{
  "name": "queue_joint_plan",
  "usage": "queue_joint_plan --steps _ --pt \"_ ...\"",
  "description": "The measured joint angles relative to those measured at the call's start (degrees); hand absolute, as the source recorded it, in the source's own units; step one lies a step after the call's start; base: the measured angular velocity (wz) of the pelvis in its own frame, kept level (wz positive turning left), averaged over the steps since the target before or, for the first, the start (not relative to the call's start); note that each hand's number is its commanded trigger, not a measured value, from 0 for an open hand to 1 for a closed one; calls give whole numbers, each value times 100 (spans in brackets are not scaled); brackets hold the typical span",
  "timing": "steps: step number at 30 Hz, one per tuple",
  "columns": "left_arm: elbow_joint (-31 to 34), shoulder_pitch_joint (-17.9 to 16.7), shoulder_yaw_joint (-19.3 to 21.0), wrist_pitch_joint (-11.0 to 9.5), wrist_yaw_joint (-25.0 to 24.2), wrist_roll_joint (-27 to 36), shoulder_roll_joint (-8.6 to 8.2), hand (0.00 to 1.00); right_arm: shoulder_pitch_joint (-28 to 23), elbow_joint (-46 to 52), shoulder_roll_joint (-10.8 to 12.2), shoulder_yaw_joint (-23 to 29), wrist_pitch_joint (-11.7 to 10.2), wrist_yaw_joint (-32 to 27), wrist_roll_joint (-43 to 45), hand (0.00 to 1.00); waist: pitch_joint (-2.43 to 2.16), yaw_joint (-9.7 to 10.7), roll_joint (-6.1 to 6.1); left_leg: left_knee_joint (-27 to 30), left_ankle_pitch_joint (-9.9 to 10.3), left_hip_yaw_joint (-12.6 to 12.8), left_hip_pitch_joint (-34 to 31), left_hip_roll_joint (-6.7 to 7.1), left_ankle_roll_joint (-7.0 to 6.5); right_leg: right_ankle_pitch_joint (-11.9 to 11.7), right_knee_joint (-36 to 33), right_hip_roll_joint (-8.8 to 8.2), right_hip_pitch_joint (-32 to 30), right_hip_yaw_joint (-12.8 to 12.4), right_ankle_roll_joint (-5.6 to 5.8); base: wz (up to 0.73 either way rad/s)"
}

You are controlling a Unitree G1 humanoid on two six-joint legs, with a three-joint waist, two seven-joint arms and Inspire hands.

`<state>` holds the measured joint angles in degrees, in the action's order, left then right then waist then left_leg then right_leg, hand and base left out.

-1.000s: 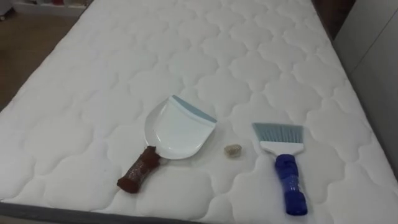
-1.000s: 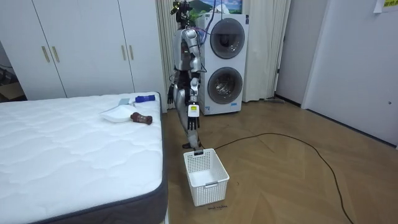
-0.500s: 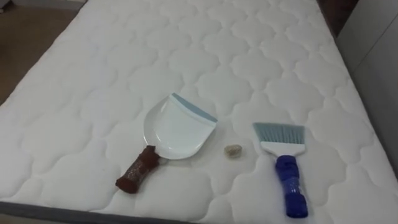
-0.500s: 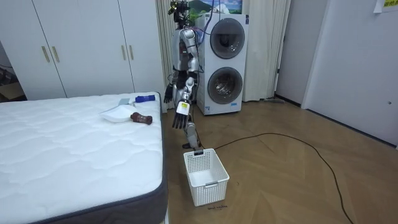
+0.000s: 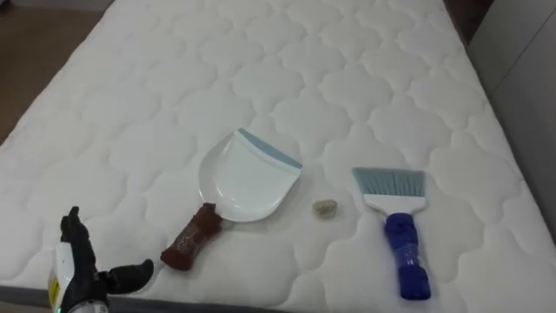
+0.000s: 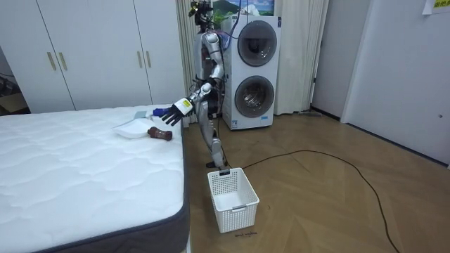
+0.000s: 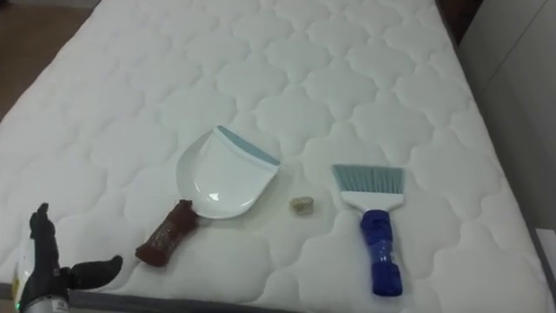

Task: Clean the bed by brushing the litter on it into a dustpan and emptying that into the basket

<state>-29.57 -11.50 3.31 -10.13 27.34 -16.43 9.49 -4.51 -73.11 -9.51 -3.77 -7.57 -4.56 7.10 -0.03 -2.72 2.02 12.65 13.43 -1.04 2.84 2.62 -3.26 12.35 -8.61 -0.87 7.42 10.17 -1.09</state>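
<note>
1. Bed uncleaned: scrap lay between dustpan and brush, touching neither.
2. Left hand hovered near dustpan handle, fingers wide, empty.
3. Remaining: grab tools, sweep scrap.

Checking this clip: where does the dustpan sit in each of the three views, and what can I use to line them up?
Left eye view: dustpan near the centre, on the bed, brown handle pointing lower left.
Right eye view: dustpan left of centre.
Room view: dustpan at the bed's far end, in front of the robot.
Shared landmark: the blue brush lying near it.
</note>
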Motion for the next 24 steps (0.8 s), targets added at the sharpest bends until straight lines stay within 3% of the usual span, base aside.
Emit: queue_joint_plan --steps 4,6,8,13,21,24 --pt "134 59 -121 0 -50 -10 11 0 28 8 -6 -3 1 63 46 0 28 100 -20 -1 0 4 -26 -1 0 0 0 -1 -56 0 0 0" --pt "189 183 -138 -21 -80 -50 14 0 51 6 -14 -2 3 147 50 0 71 109 -47 -8 0 21 -32 -2 0 -1 -1 -2 -71 -18 0 -4" --pt "191 262 -142 -22 -87 -50 17 0 63 6 -18 -2 7 185 37 0 73 149 -53 -18 0 40 -35 -5 0 -1 -4 -2 -83 -33 0 -5" --pt "189 329 -178 -22 -229 -60 17 0 74 6 -16 2 13 229 43 0 59 245 -40 -49 -1 48 -29 -5 0 -1 -4 -1 -100 -49 0 -1" --pt "137 505 -175 -20 -331 -42 18 0 55 -3 -16 -2 26 230 12 0 -23 255 16 -93 -1 43 -93 -8 -1 -1 -2 -2 -204 -56 0 -1" --pt "37 573 -179 -21 -335 -44 17 0 67 0 -17 -2 89 226 12 0 -23 245 12 -95 -2 90 -139 -13 -2 -3 -6 -2 -271 -74 2 -8"
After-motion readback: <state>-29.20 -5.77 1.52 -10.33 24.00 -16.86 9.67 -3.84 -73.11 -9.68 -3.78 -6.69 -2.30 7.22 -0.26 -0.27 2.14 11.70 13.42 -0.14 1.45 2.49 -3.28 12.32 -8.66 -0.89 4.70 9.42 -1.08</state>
